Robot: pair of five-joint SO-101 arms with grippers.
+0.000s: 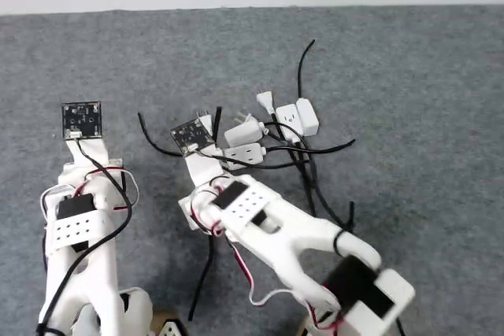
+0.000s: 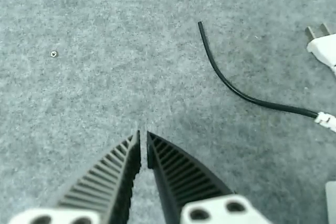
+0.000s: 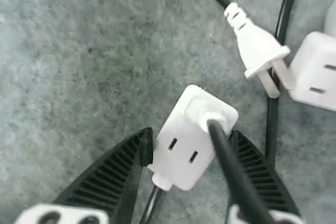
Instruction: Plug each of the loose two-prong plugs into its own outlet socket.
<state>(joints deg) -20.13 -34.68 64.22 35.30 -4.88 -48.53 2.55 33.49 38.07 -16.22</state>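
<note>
Step in hand looks like getting a solid hold on the outlet socket (image 3: pixel 181 153) that already has a plug in it. To do that well, the squeeze should be put on the flat side walls, with the two slots left uncovered. The black cord (image 3: pixel 223 156) should be watched too: it runs right between the jaws and could get pinched under a finger. A crooked hold would probably let the socket twist in the jaws.

Right gripper (image 3: pixel 191 137): jaws are set about a socket's width apart and look about to close on the outlet socket, one ribbed finger at each side. Just beyond the fingertips a two-prong plug (image 3: pixel 257 51) is lying on the tabletop (image 3: pixel 79 51). Its prongs are aimed at a second outlet socket (image 3: pixel 315 72) off to the side, close but not inserted as far as can be judged.

Left gripper (image 2: pixel 143 140): jaws are together with only a sliver between the tips and nothing is held. Ahead of it, off to one side, a loose cord (image 2: pixel 231 85) and another plug (image 2: pixel 323 45) can be seen.
</note>
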